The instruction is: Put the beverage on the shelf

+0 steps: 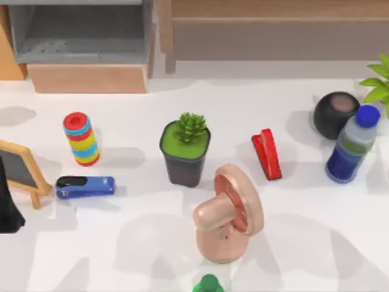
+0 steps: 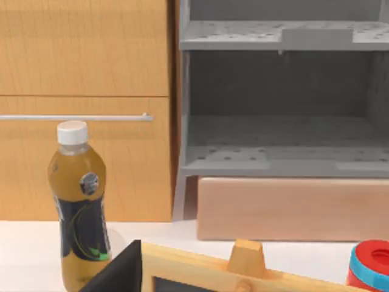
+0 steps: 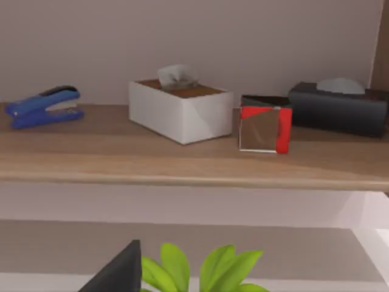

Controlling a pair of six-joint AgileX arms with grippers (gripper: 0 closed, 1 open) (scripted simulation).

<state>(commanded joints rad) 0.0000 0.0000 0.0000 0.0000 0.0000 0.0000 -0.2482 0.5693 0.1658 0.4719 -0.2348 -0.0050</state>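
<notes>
At the near edge of the table (image 1: 292,243), a green cap (image 1: 208,283) is seen, with a copper-coloured fan (image 1: 229,213) just beyond it. Farther back, a row is formed by a blue stapler (image 1: 85,186), a stack of coloured rings (image 1: 81,139), a potted succulent (image 1: 185,152), a red stapler (image 1: 267,153), a blue-capped water bottle (image 1: 352,145) and a dark sphere (image 1: 335,114). A small chalkboard (image 1: 21,170) is stood at the left edge, with a dark part of the left arm (image 1: 9,210) beside it. In the left wrist view, a white-capped bottle of amber tea (image 2: 80,207) is seen upright on the table, in front of a wooden cabinet and beside the grey shelf (image 2: 279,159), whose tiers are bare. Whether either gripper is released or clenched cannot be told. The task is judged as not yet begun: no beverage is held, none is placed, and grasping, carrying and setting down are all left.
</notes>
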